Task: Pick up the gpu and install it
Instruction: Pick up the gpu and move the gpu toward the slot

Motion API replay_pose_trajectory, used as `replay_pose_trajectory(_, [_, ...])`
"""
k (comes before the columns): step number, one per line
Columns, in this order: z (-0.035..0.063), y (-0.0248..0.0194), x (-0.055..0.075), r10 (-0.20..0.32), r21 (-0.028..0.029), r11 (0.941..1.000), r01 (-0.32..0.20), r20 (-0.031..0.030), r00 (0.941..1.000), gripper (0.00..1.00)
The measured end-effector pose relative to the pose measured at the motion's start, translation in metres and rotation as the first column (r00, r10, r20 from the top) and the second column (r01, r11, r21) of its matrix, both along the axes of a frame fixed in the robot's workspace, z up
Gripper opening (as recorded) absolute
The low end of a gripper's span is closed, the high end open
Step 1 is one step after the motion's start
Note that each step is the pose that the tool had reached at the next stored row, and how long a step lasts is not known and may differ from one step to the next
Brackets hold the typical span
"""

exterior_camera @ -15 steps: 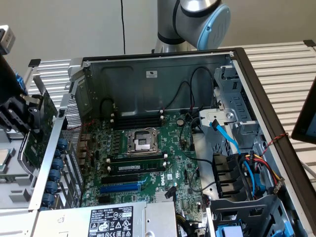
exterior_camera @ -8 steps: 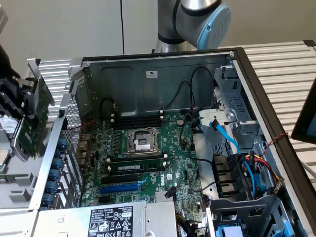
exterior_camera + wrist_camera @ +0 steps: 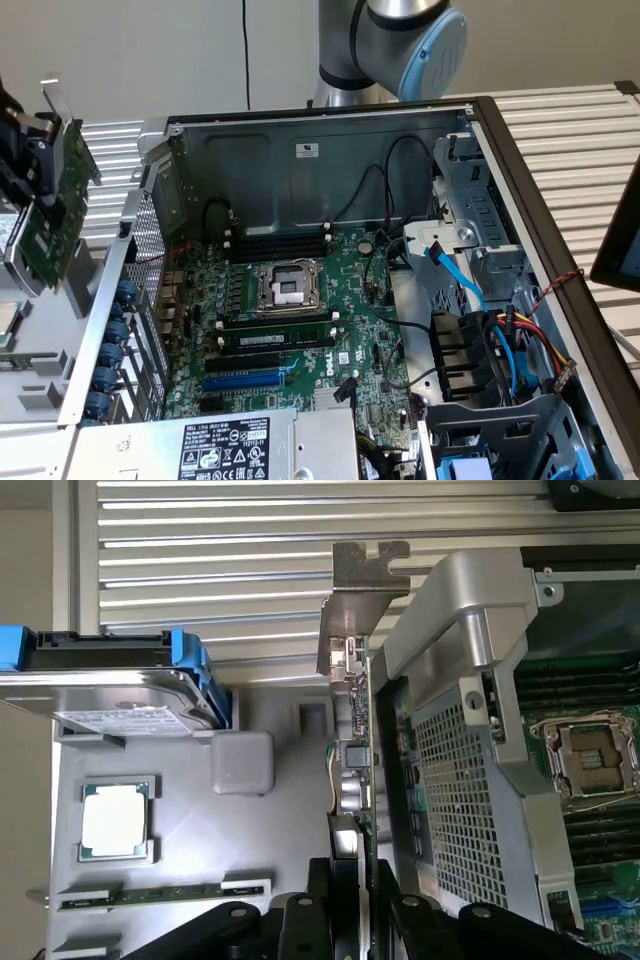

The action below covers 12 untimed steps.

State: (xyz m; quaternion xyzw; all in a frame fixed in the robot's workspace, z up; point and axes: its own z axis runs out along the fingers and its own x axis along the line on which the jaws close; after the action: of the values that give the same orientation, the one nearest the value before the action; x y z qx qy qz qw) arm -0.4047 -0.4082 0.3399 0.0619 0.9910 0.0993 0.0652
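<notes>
The gpu (image 3: pixel 58 205), a green card with a silver end bracket, hangs in the air at the exterior view's left, outside the open computer case (image 3: pixel 160 140). My gripper (image 3: pixel 22 150) is shut on it. In the wrist view the gpu (image 3: pixel 352 730) stands edge-on, its metal bracket (image 3: pixel 365 575) pointing away from me. My gripper (image 3: pixel 350 885) clamps the card's near end between its black fingers (image 3: pixel 318 890). The card hovers beside the case's perforated rear wall (image 3: pixel 460 780), above the grey tray. The motherboard (image 3: pixel 310 320) lies inside the case.
The grey parts tray (image 3: pixel 250 830) holds a hard drive with blue rails (image 3: pixel 110 680), a CPU chip (image 3: pixel 117 818) and a memory stick (image 3: pixel 150 895). In the case are a CPU socket (image 3: pixel 288 283), a blue slot (image 3: pixel 245 380), loose cables (image 3: pixel 470 290) and drive cages (image 3: pixel 480 360).
</notes>
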Motion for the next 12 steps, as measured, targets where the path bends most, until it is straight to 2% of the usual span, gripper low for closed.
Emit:
replay_pose_trajectory(7, [0.0294, -0.0019, 0.007, 0.0, 0.0, 1.0, 0.0, -0.023, 0.9997, 0.28])
replay_pose_trajectory(10, [0.0422, -0.0028, 0.015, 0.0, -0.0001, 1.0, 0.0, -0.0315, 0.9995, 0.28])
replay_pose_trajectory(12, [0.0471, -0.003, 0.02, 0.0, 0.0001, 1.0, 0.0, -0.0371, 0.9993, 0.28])
